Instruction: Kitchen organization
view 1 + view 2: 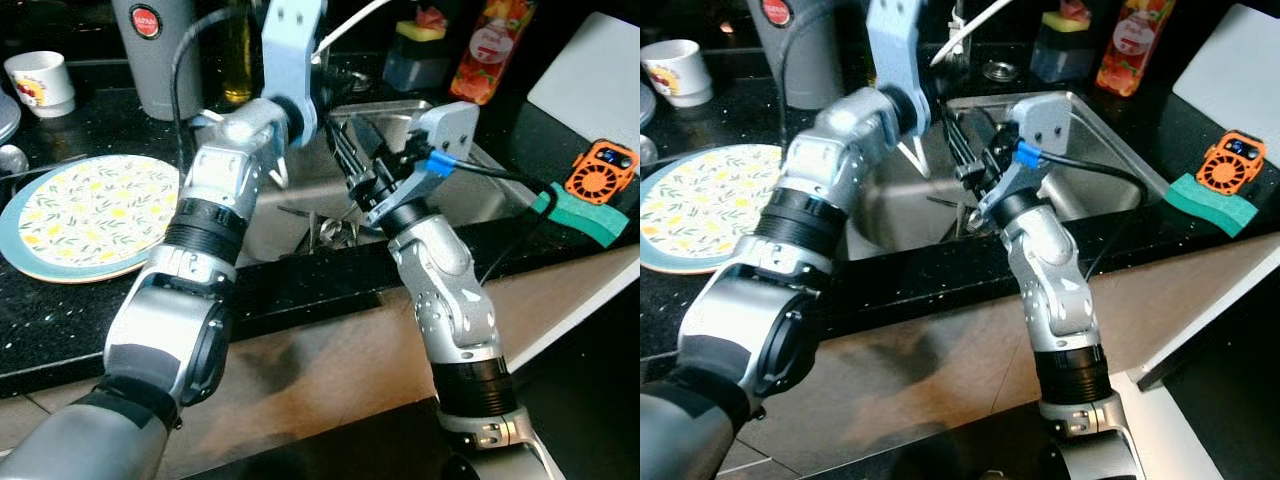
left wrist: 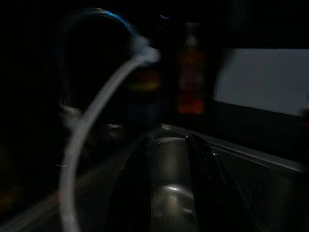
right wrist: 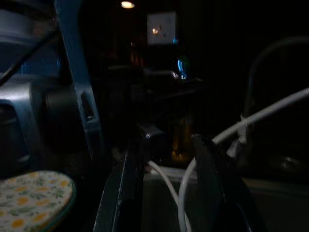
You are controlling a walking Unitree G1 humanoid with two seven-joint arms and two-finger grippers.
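The right end effector (image 1: 345,150) hangs over the steel sink (image 1: 480,195), its two long black fingers (image 3: 123,191) slanting up and away from the robot toward the back of the basin. In the right wrist view the fingers stand apart with nothing between them. A white cable (image 3: 231,130) curves across just beyond them, and the left arm's grey-blue housing stands close on one side.

The left end effector (image 2: 174,193) is lifted above the sink's rear edge, hidden behind its own wrist in the head views. Its wrist picture is dark and blurred; two dark fingers seem to lie along a pale gap, but whether they are spread or pressed together I cannot tell.

Down in the basin, between the two arms, lie a few pieces of cutlery (image 1: 325,228) — thin metal handles crossing each other, mostly lengthwise toward the sink's front wall.

On the black speckled desk to the robot's left rests a round plate (image 1: 85,215) with a yellow floral pattern and blue rim, lying flat near the sink's left edge. Behind it stand a white mug (image 1: 42,82) and a grey canister (image 1: 160,55). At the back of the sink are a sponge holder (image 1: 418,50) and an orange bottle (image 1: 482,48). To the right — a white board (image 1: 595,90), and an orange fan-like gadget (image 1: 602,170) lying on a green sponge (image 1: 585,215).
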